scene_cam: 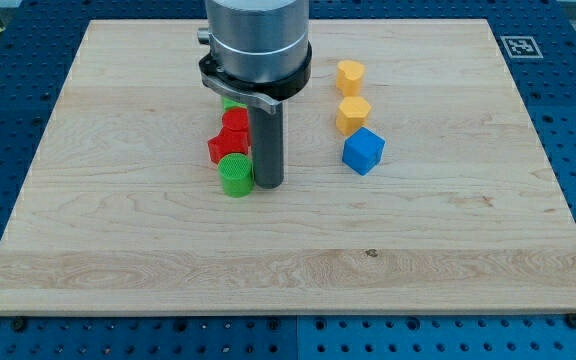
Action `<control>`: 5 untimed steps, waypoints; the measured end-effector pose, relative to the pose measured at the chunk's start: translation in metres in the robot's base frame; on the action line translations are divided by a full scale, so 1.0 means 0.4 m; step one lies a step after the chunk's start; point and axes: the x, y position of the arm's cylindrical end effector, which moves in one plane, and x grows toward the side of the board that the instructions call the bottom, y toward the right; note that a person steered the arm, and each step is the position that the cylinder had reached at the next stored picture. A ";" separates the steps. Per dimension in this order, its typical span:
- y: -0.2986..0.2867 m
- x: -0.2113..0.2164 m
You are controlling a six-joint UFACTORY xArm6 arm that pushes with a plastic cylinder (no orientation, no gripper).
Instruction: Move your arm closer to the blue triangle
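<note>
My tip (269, 186) rests on the table (118, 250) just right of the green cylinder (235, 173), with red blocks (230, 137) behind it. There is no claw, only the rod. No blue triangle shows; perhaps the blue block (363, 150), seemingly a cube, near two yellow blocks (351, 95), is meant. The approach has yet to start: slide right.

Blue block (363, 150) (cube-like from here), right of the board's (118, 220) centre.
</note>
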 end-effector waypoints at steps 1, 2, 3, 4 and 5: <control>0.027 0.007; 0.103 -0.010; 0.156 -0.069; 0.168 -0.163; 0.168 -0.257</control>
